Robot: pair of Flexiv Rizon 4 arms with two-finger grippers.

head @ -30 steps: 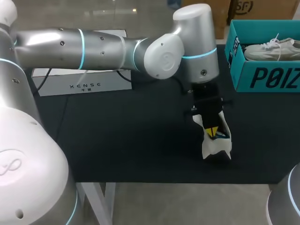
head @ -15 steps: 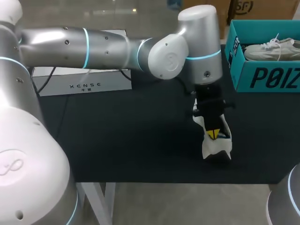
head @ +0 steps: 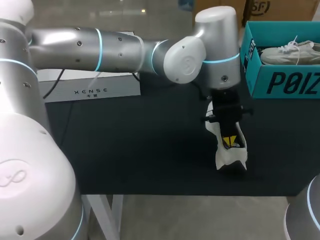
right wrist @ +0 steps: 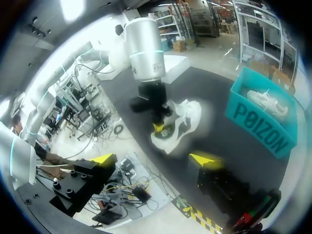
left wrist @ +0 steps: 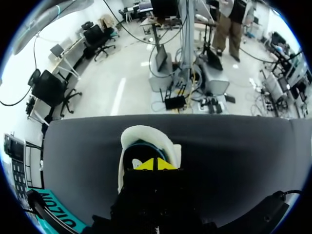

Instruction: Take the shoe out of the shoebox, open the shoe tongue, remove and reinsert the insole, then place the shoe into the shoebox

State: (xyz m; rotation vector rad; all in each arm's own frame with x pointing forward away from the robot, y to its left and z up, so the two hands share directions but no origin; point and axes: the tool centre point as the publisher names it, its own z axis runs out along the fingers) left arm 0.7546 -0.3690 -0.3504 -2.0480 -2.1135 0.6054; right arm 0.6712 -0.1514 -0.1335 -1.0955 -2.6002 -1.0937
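In the head view, the left arm (head: 115,47) reaches across the counter (head: 125,150) and points the left gripper (head: 228,141) down at a tilt into the mouth of the white shoe (head: 231,156). The shoe sits near the counter's robot-side edge, toward its right end. The teal shoebox (head: 280,82) stands at the far right corner, well apart, with a second shoe (head: 287,52) lying inside. A white box (head: 90,87) rests near the far left. In the left wrist view, the yellow tips sit pressed together inside the shoe's opening, with the rim curving around ahead of them; whether they pinch anything thin cannot be told. In the right wrist view, the right gripper (right wrist: 153,159) is spread wide and holds nothing, beyond the counter's edge, with the shoe ahead of it.
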